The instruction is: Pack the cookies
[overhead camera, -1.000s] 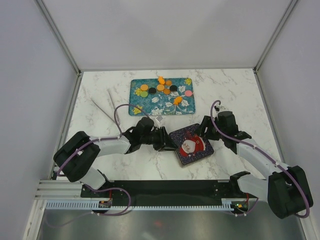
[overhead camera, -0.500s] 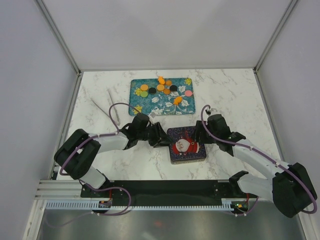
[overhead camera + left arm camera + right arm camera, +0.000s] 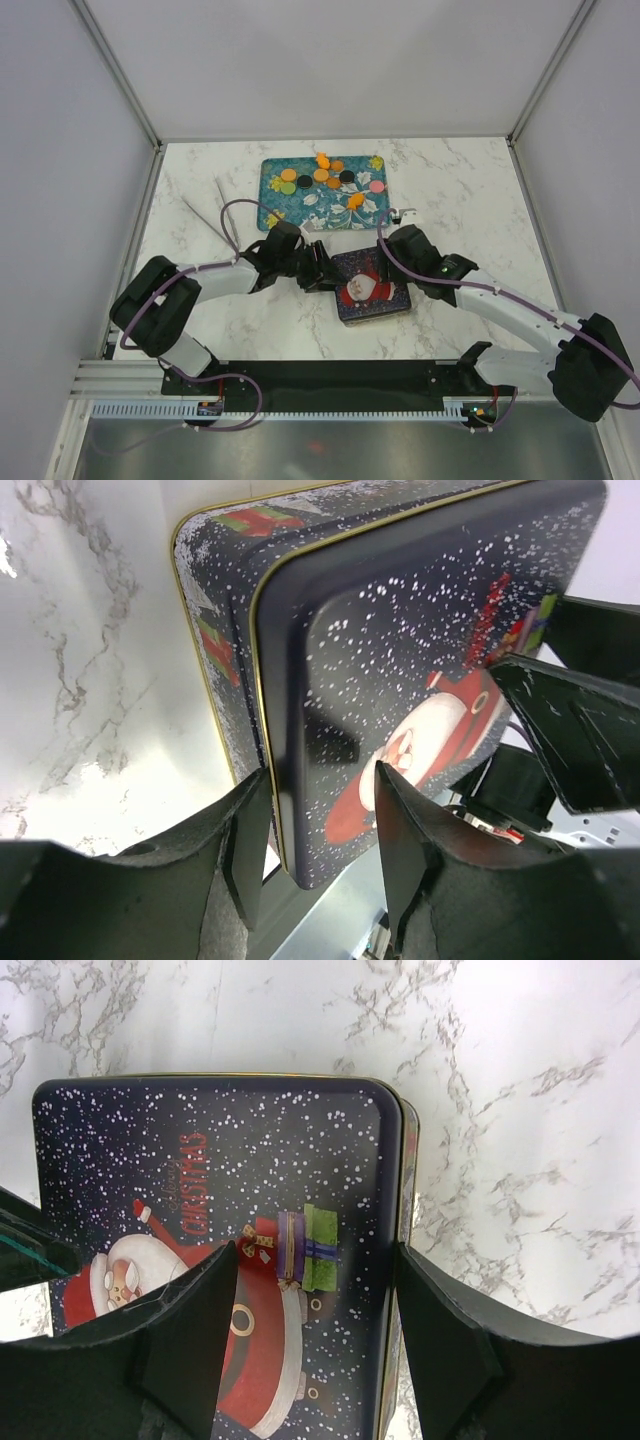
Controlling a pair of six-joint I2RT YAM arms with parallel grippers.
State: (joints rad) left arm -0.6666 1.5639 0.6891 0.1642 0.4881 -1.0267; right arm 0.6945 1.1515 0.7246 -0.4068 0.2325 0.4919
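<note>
**On the far tray lie the cookies; the closed tin sits between both grippers**

Toward the back of the table, the cookies (image 3: 322, 178) lie loose on a floral tray (image 3: 300, 208). They are spread along its far half: mostly orange discs, with some black ones, one green and one pink. None is in a gripper, and none is off the tray.

Nearer the arms, just in front of the tray's near edge, the tin (image 3: 368, 290) rests flat on the marble. Its lid is on, dark blue with white specks and a Santa picture. The cookies and the tin are apart.

The left gripper (image 3: 318, 272) reaches the tin from its left side. In the left wrist view its fingers (image 3: 245, 830) stand moderately apart, astride an edge of the lid, one at the rim and one over the lid's face. I cannot tell whether they press on it.

The right gripper (image 3: 390, 255) comes in over the tin's far right corner. In the right wrist view its jaws are spread wide. One finger is over the lid and the other just past the tin's side edge, and they most likely clamp that edge.

Two thin rods (image 3: 225, 205) lie on the table left of the tray.
</note>
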